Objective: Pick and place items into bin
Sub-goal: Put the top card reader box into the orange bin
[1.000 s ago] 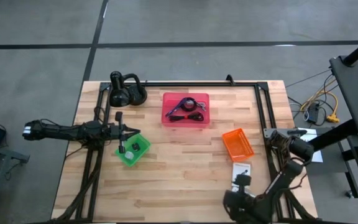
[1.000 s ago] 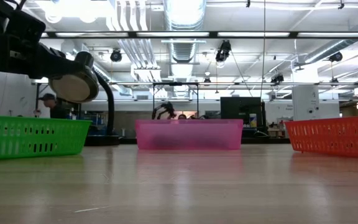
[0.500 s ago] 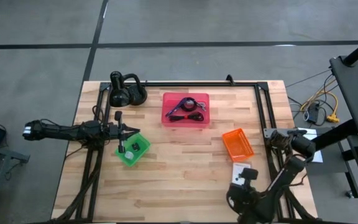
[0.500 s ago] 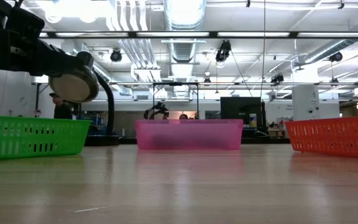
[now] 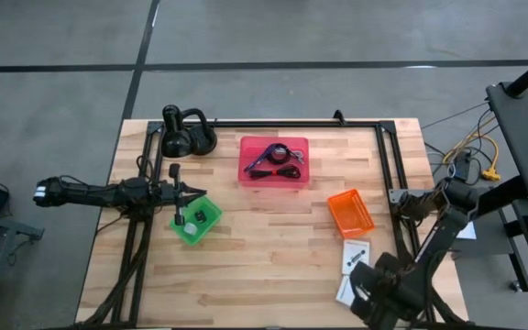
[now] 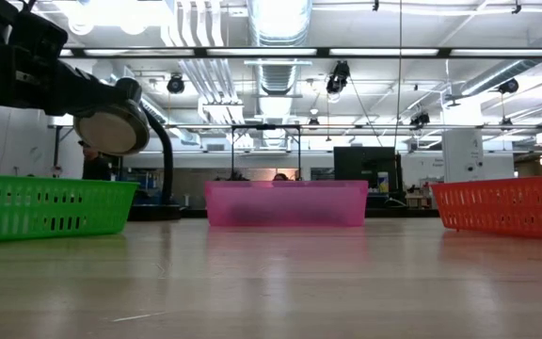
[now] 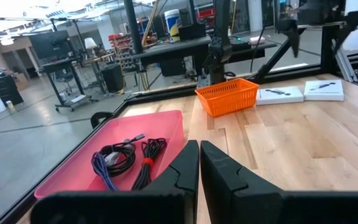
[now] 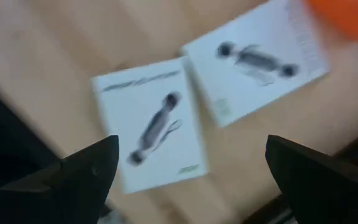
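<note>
The right gripper (image 5: 371, 291) hangs low over the near right corner of the tabletop (image 5: 264, 266), its fingers (image 8: 89, 171) spread wide and holding nothing — in the right wrist view the two flat white packets lie directly beyond them, framed by the open gap. The nearer white packet (image 8: 151, 127) sits in front of the second white packet (image 8: 253, 65), edges almost touching, each with its long axis running roughly away from the near edge toward the orange bin (image 5: 350, 212) just beyond. This arm is plainly the closer one, so the packets look like its next pick, probably with a short carry to that bin. The wooden surface is bare planking between the bins. Farther across, the left gripper (image 5: 187, 192) waits at the green bin's (image 5: 196, 220) edge, fingers (image 7: 185, 165) pressed together and empty; a small dark item and a whitish one rest inside that bin. At the far side the pink bin (image 5: 273, 161) already holds a black coiled cable (image 7: 151, 152) and a purple cable (image 7: 101, 168). Beyond the tabletop — a workshop of desks, monitors and ceiling ducts.
</note>
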You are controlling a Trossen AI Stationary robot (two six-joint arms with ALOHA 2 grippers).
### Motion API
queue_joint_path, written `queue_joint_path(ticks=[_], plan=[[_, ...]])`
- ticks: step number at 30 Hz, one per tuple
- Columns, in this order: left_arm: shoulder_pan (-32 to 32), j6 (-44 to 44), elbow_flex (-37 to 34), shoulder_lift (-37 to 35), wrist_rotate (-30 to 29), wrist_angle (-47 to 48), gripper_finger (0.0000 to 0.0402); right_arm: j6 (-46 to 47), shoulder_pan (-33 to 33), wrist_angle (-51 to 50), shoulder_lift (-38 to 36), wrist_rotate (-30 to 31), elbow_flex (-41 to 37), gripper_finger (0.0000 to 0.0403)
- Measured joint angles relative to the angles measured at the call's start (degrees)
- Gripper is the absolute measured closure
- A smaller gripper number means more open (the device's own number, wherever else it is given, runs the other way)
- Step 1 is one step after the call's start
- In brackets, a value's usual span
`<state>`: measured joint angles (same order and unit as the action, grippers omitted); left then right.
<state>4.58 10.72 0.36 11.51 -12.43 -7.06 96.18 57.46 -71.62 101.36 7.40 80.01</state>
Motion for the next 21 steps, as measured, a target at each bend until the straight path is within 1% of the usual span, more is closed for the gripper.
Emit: queue_joint_path(ticks=[2,4,6,9,14,16,21], plan=[[0.0,0.02,0.0,0.01,0.0,-0.03,0.0402,-1.32,0.11,4.93,-0.41,-0.14,-1.12,0.0019],[0.0,0.02,0.0,0.09,0.0,0.01,0.0402,-4.29,0.12,10.98,-0.48,-0.15,-2.36,0.0018],[0.0,0.01,0.0,0.09,-0.02,-0.01,0.0402,-7.37,0.03,14.74,-0.13,-0.16,-3.39,0.0018],[0.0,0.0,0.0,-0.02,0.0,-0.04,0.0402,-8.52,0.02,14.76,0.78,-1.74,-4.88,0.0018],[0.0,-1.45,0.0,0.07,0.0,-0.03,0.0402,-5.1,0.78,13.55,1.14,-6.2,-9.68,0.0018],[0.0,-2.74,0.0,0.07,0.0,-0.06,0.0402,-3.82,1.7,13.74,1.16,-6.4,-11.38,0.0019],[0.0,-2.99,0.0,0.09,0.0,-0.04,0.0402,-4.19,3.03,19.46,1.14,-6.63,-15.2,0.0019]])
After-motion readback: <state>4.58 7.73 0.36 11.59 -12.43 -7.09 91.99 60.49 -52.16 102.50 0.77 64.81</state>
